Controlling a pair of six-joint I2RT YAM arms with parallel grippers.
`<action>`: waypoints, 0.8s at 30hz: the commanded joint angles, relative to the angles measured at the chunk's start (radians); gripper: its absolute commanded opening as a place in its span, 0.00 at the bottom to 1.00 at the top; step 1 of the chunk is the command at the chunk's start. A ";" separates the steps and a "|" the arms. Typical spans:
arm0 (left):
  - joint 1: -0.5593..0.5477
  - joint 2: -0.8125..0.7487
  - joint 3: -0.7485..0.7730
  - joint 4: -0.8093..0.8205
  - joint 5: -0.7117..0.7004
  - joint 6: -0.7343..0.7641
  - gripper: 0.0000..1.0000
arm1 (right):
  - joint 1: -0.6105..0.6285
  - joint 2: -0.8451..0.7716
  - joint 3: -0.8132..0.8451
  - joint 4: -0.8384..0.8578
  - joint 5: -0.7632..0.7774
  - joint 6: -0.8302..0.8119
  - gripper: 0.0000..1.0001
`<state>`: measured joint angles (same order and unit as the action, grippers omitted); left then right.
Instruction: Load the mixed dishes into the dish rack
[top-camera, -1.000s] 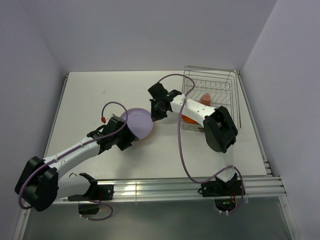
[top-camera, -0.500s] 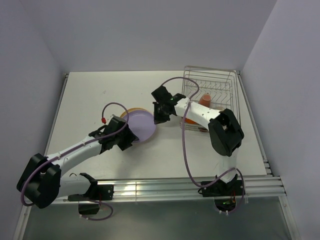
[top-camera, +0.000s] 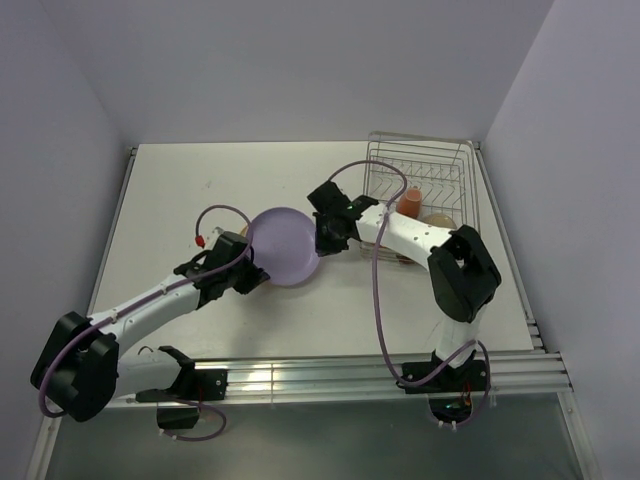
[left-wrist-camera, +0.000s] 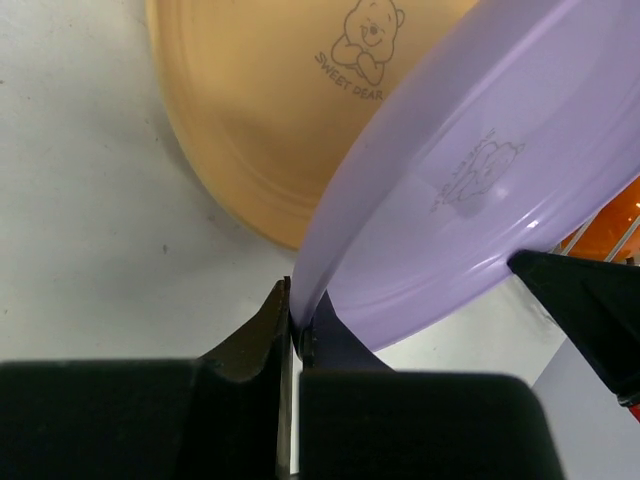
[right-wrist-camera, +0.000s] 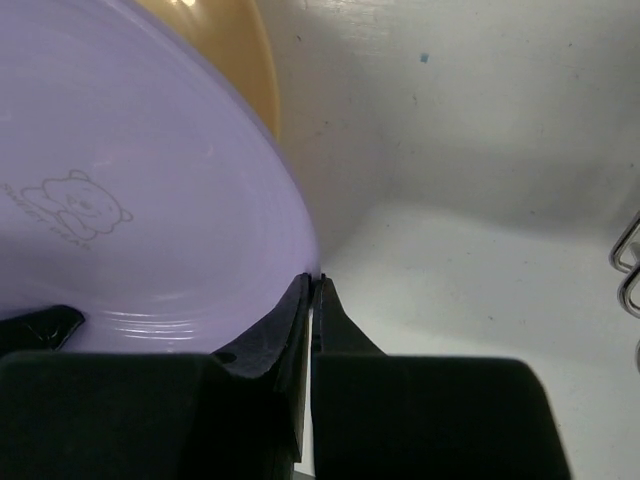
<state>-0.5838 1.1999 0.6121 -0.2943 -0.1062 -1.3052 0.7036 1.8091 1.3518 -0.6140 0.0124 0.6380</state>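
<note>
The lilac plate (top-camera: 285, 245) is tilted up off the table, its printed face showing in both wrist views (left-wrist-camera: 480, 170) (right-wrist-camera: 120, 210). My left gripper (top-camera: 256, 273) (left-wrist-camera: 296, 325) is shut on the plate's near-left rim. My right gripper (top-camera: 322, 244) (right-wrist-camera: 313, 282) is shut, its tips touching the plate's opposite rim. A peach-coloured dish with a bear print (left-wrist-camera: 250, 120) (right-wrist-camera: 235, 45) lies on the table beneath the plate. The silver wire dish rack (top-camera: 420, 158) stands at the back right, with a pink mug (top-camera: 410, 202) and a pale bowl (top-camera: 438, 220) inside it.
The right arm's forearm reaches across the rack's front-left corner. A bright orange dish (left-wrist-camera: 610, 225) shows by the rack's wires. White walls close in the table on three sides, and a metal rail (top-camera: 300, 375) runs along the near edge.
My left gripper has closed on the lilac plate's rim. The plate has shifted a little to the right, still tilted up. The right gripper has shifted a little right and nearer, staying at the plate's edge.
</note>
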 joint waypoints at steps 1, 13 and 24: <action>-0.014 -0.025 0.029 -0.003 0.005 0.043 0.00 | 0.050 -0.111 0.004 0.071 -0.034 -0.017 0.00; -0.016 -0.177 0.002 -0.020 0.092 0.115 0.00 | 0.020 -0.261 -0.117 0.151 -0.095 -0.169 0.74; -0.017 -0.359 -0.018 -0.078 0.181 0.135 0.00 | -0.019 -0.459 -0.181 0.140 -0.127 -0.224 0.68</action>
<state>-0.5999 0.8993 0.5777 -0.3767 0.0399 -1.1919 0.7055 1.4384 1.1854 -0.4782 -0.1303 0.4679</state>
